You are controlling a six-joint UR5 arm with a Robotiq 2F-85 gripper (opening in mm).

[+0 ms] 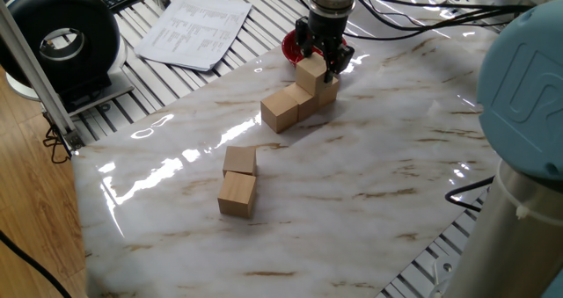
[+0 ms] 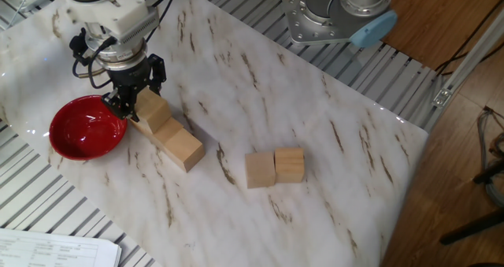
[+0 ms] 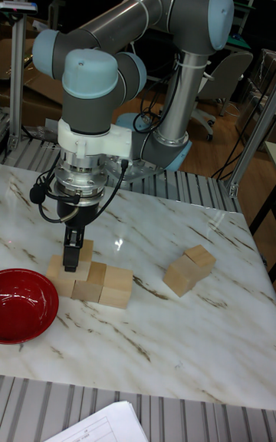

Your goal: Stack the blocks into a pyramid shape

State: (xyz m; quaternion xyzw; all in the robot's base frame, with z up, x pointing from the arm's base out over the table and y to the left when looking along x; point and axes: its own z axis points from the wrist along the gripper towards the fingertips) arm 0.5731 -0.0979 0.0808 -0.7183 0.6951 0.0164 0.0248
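Six plain light-tan wooden cubes sit on the marble surface [image 1: 369, 184]. Three form a touching row: the near-end block [image 1: 281, 110], the middle block [image 2: 167, 128] and a far-end block [image 1: 328, 92] mostly hidden under the fourth. That upper block [image 1: 309, 74] rests on top of the row at its far end, between the closed fingers of the tool [image 1: 322, 62]. Well apart lie two touching blocks, one [image 1: 239, 161] beside the other [image 1: 237, 194].

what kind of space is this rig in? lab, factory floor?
Looks like a robotics lab or workshop. The marble-patterned table sits on a slatted aluminium bench, the UR-style arm is bolted beside it, and a printed sheet and shelving clutter lie around.
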